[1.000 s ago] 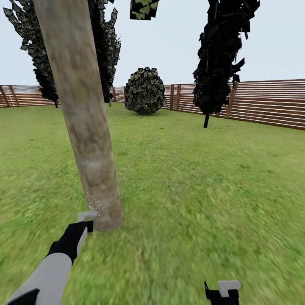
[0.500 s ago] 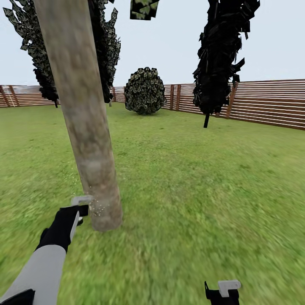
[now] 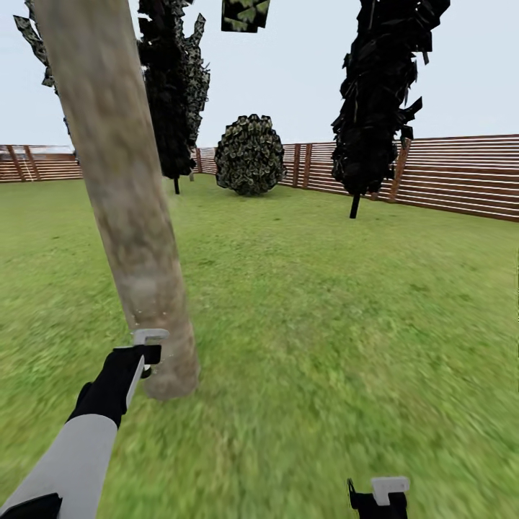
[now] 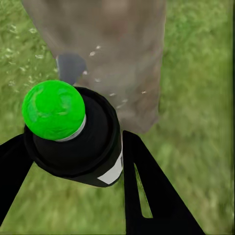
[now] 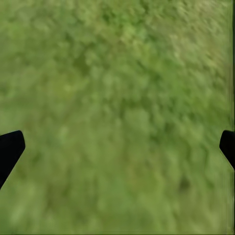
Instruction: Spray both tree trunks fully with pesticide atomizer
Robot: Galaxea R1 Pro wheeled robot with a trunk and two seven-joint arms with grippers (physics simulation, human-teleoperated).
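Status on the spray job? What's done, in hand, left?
Done: the pesticide atomizer is off the floor, clamped in the left gripper, its tip showing green.

In hand: it points at the base of the near tree trunk, with droplets flecking the air in the left wrist view.

Left: coverage of this trunk can't be judged. The second tree can't be told from here. The right gripper hangs open over the lawn.

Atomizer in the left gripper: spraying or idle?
Spraying. The dark pesticide atomizer with the green tip, clamped in the left gripper, points at the mottled grey-tan tree trunk, with pale droplets flecking the air between them.
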